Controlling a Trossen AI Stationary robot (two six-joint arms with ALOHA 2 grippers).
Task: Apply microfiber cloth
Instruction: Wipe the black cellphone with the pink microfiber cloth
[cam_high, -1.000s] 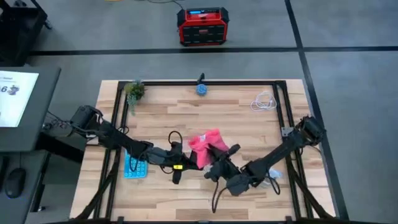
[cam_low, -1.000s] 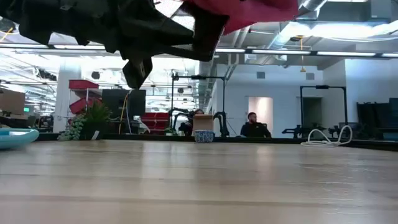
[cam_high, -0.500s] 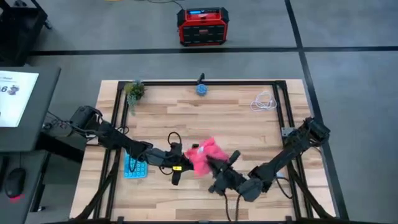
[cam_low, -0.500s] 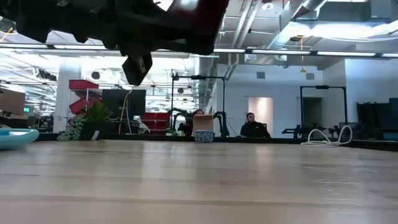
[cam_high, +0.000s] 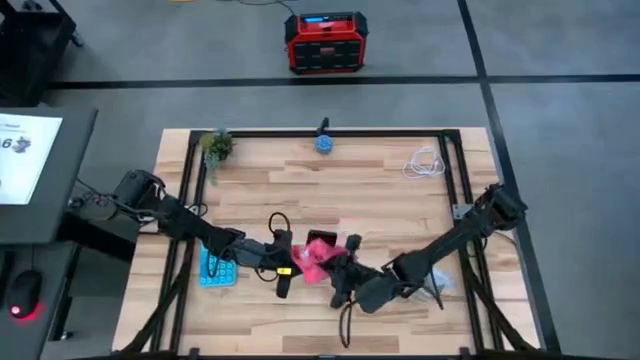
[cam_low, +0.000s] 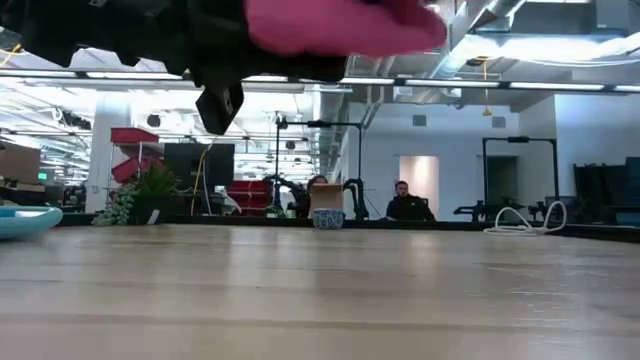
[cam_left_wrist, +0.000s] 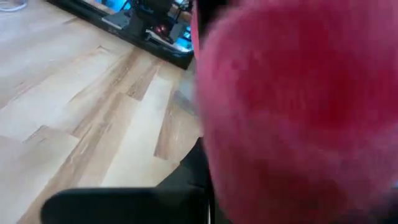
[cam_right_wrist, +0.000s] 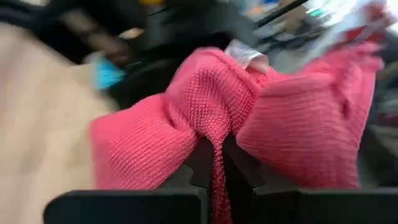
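Note:
The pink-red microfiber cloth hangs bunched above the table's near middle, between my two arms. My right gripper reaches in from the right and is shut on it. My left gripper sits just left of the cloth, with a dark flat thing at its tip. In the left wrist view the cloth fills most of the picture and hides what that gripper does. In the low view the cloth shows high above the tabletop. My right gripper pinches a gathered fold of the cloth between its two fingers. The cloth bulges out in two lobes on either side of the pinch, several layers thick. It is lifted clear of the table and lies up against the left arm's end.
A light-blue tray lies on the table under the left arm. Along the far edge stand a small plant and a blue cup, with a white cable at the far right. A person sits in the room beyond.
My right gripper has carried the cloth toward the table's near edge and left, up to the left gripper. The cloth, spread wider a second ago, is now bunched into a smaller lump.

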